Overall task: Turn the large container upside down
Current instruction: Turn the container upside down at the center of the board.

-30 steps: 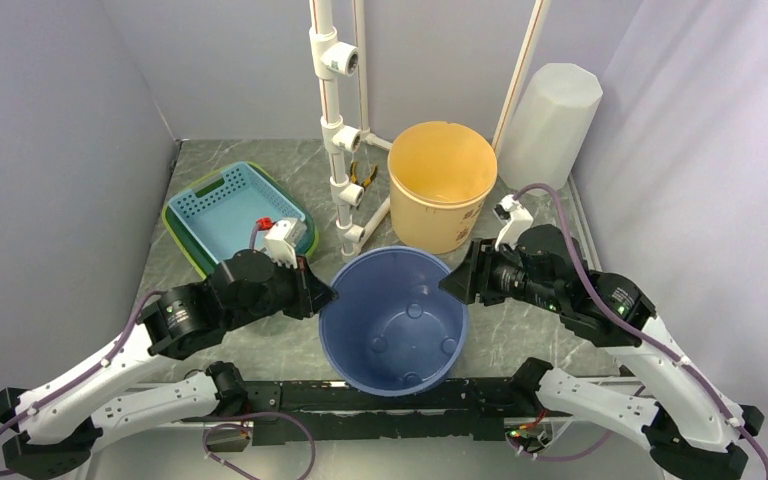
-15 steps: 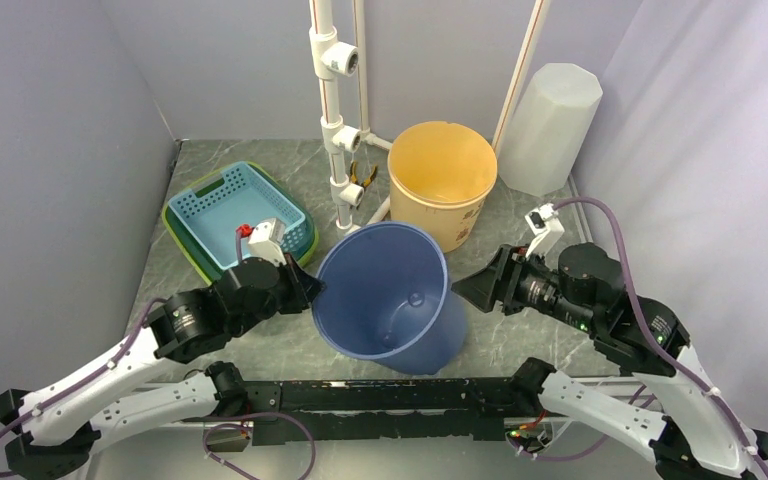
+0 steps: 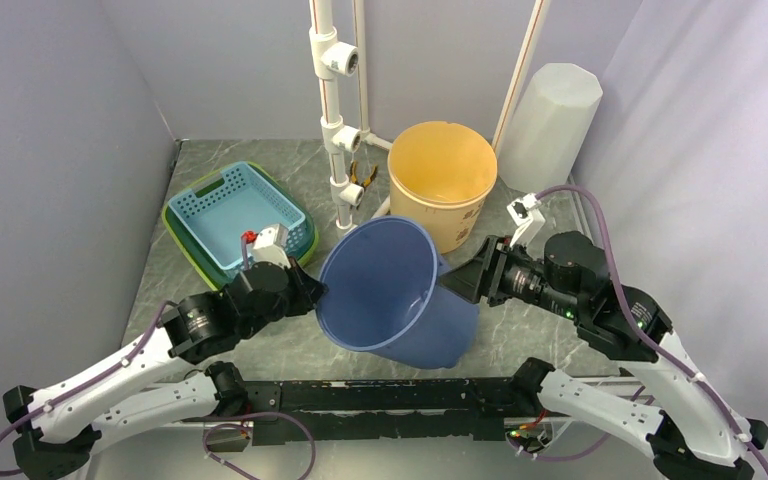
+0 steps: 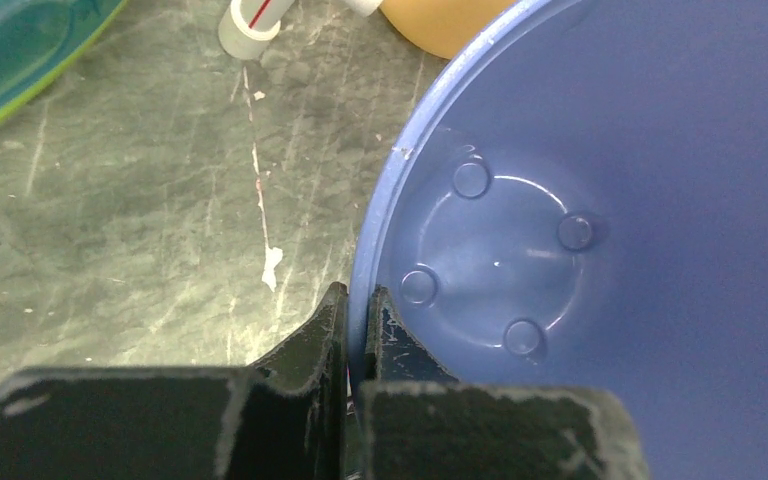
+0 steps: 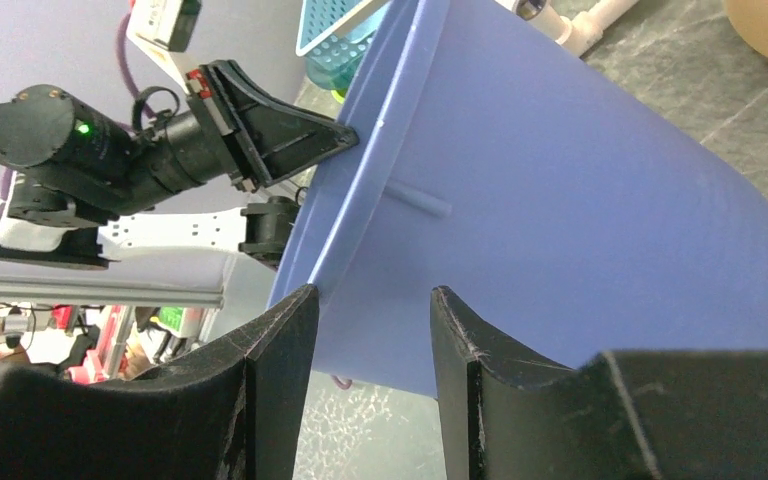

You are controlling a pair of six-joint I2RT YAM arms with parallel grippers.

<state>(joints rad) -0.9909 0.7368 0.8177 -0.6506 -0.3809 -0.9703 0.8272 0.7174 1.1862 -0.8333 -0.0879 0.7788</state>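
Blue and tipped well off upright, the bucket (image 3: 395,300) sat at the middle of the worktop's (image 3: 220,155) near edge. Its mouth was turned up and toward the left side, and its base was low on the right. The left gripper (image 4: 355,300) was clamped on the rim at the mouth's left side, one finger inside the wall and one outside (four round dimples showed on the bucket's floor just beyond). The right gripper (image 5: 370,300) stood at the bucket's right flank, jaws apart and nothing pinched between them; whether a finger touched the outer wall could not be told. Just behind the bucket an orange tub (image 3: 442,190) stood upright, with a white pipe frame (image 3: 337,130) beside it. A teal basket (image 3: 235,210) lay toward the left edge, and a white bin (image 3: 552,120) stood in the far right corner.
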